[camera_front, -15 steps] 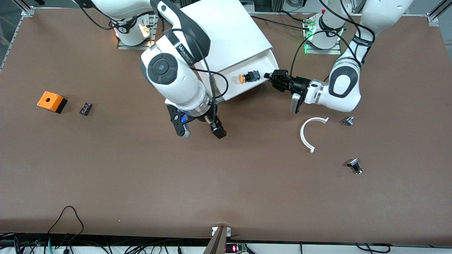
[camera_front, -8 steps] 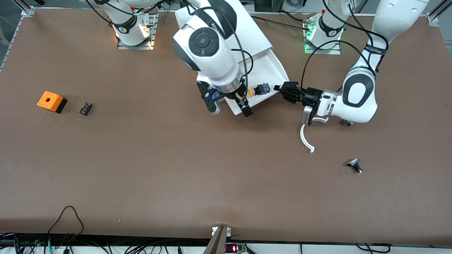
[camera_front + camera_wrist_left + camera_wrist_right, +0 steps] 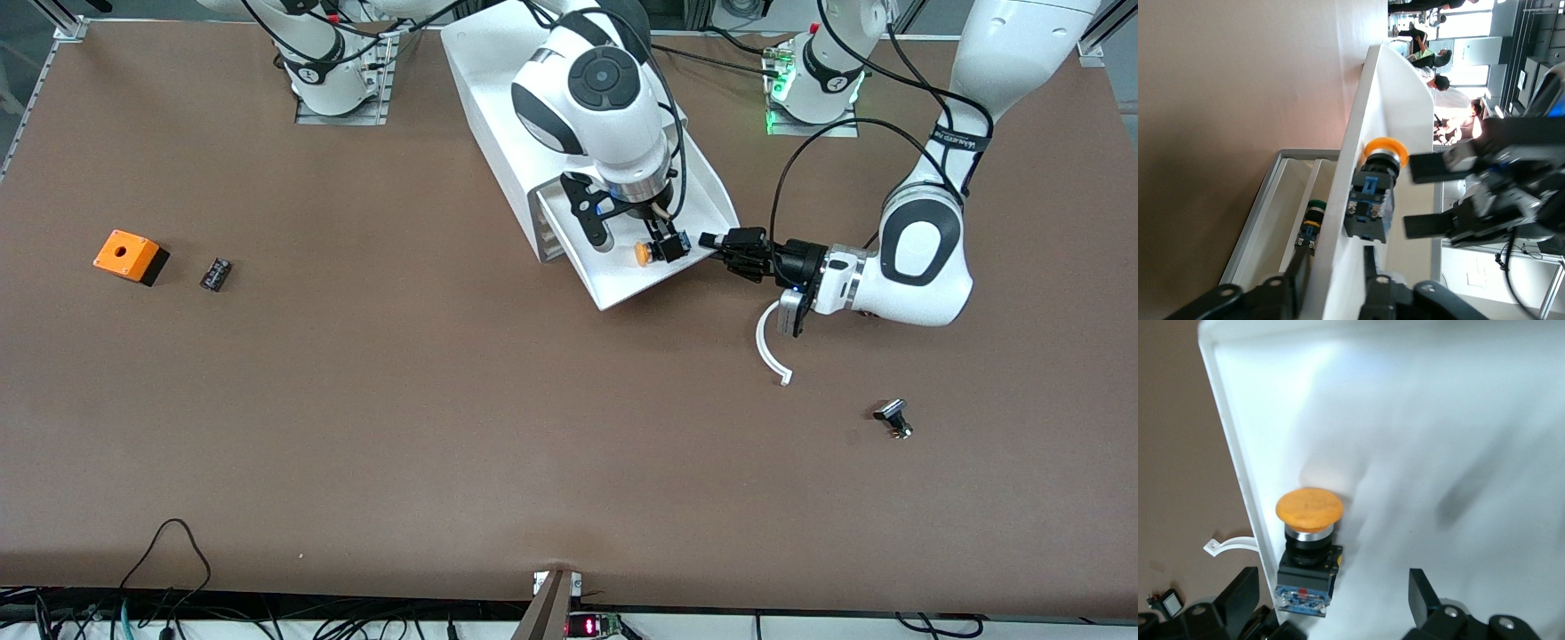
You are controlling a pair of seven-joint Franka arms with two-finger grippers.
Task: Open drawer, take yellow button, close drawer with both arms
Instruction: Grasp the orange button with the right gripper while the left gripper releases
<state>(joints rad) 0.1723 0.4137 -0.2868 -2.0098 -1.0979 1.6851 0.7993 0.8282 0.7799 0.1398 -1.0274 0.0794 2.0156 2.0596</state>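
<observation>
One button [image 3: 656, 252] sideways in drawer [image 3: 622, 284]

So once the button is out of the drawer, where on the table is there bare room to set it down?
The widest bare patch of table lies nearer the front camera than the drawer, between the orange box and the white curved strip. It is crowded at the drawer: the right end effector is over the button, and the left end effector is opening at the drawer's wall.

Bright, even overhead light; the drawer [image 3: 1418, 420] floor glares white under the right gripper [image 3: 1338, 600], softly blurred.
</observation>
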